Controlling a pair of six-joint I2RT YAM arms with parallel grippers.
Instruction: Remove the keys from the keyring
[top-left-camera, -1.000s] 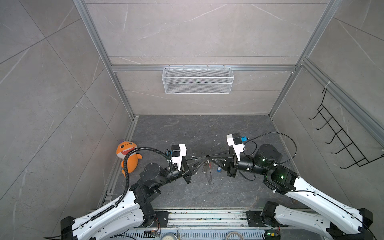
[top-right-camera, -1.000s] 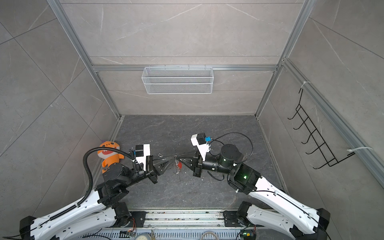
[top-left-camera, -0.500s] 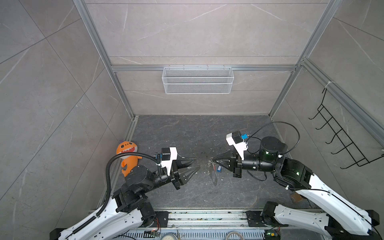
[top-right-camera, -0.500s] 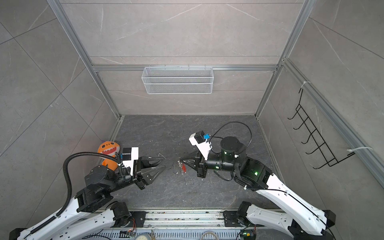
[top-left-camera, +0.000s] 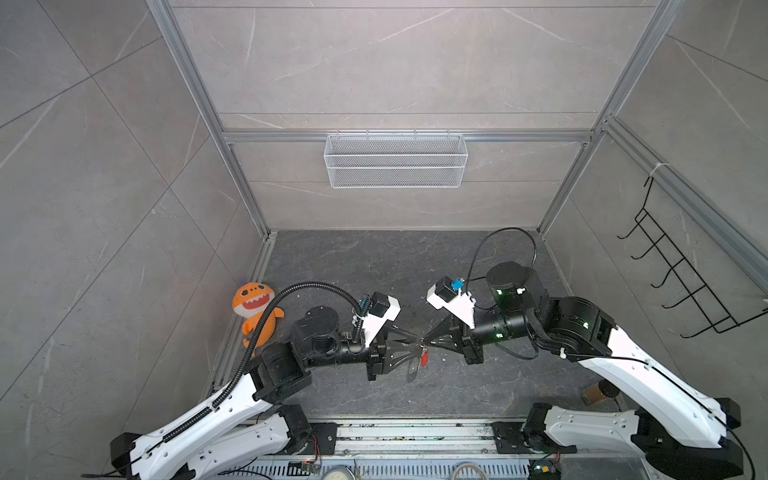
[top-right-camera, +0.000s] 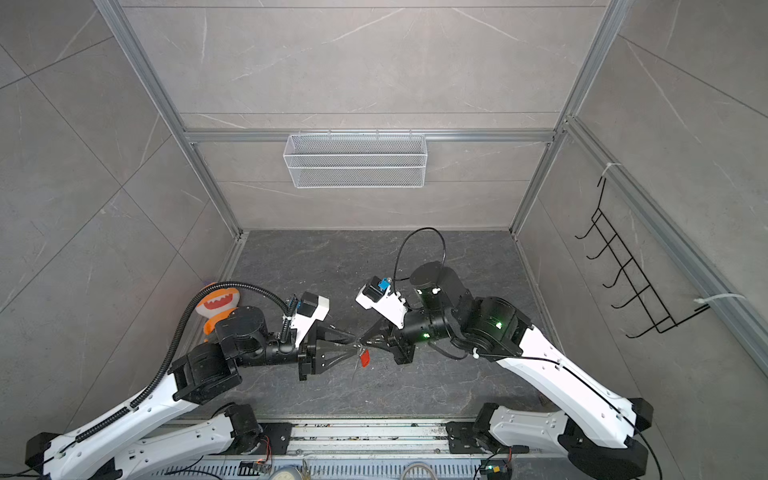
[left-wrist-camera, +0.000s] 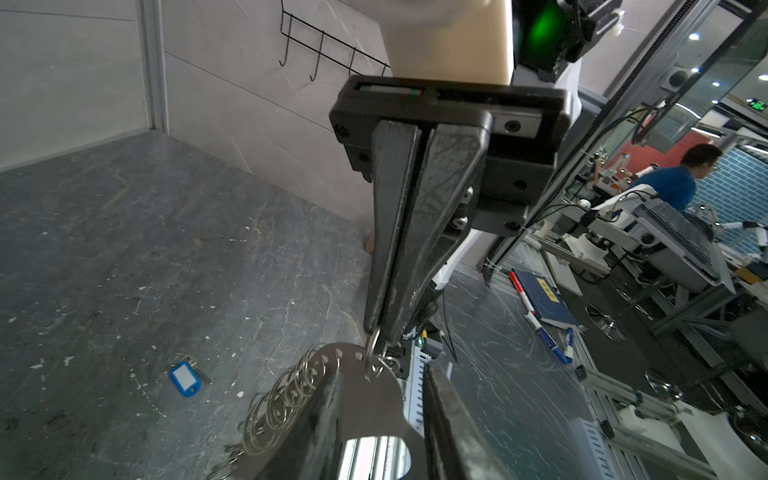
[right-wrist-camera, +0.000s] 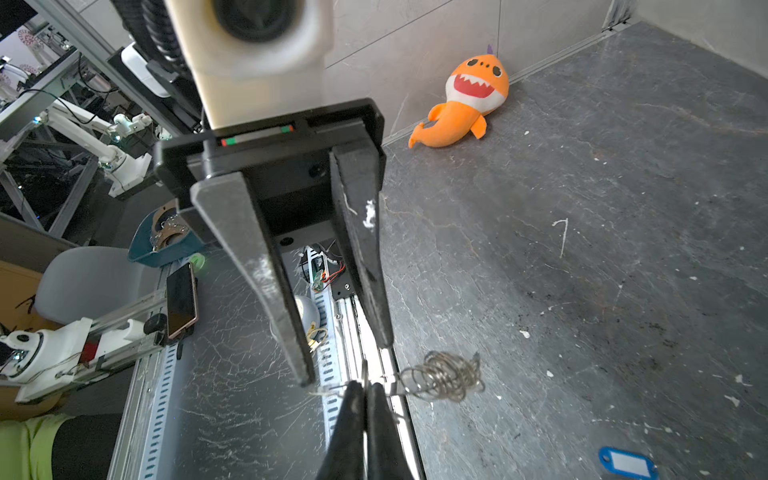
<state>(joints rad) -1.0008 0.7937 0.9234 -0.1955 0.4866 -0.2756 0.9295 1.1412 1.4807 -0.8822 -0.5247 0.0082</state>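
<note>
I'm bringing left gripper (right-wrist-camera: 345, 360) back in, jaws apart round grey oval fob (left-wrist-camera: 365, 399) of thin silver keyring (right-wrist-camera: 444, 376), lower centre in both top views | right gripper (left-wrist-camera: 380, 332) pinching its ring | blue-tagged key (left-wrist-camera: 185, 379) lying loose on floor (left-wrist-camera: 124, 249) | red-orange-tagged key (top-left-camera: 424, 357) hanging on, so halfway-ish

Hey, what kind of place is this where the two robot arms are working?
Probably a robot test cell in a lab: stone-look panels in an aluminium frame, a wire basket and hook rack on the walls, and benches with more robot gear beyond.
</note>
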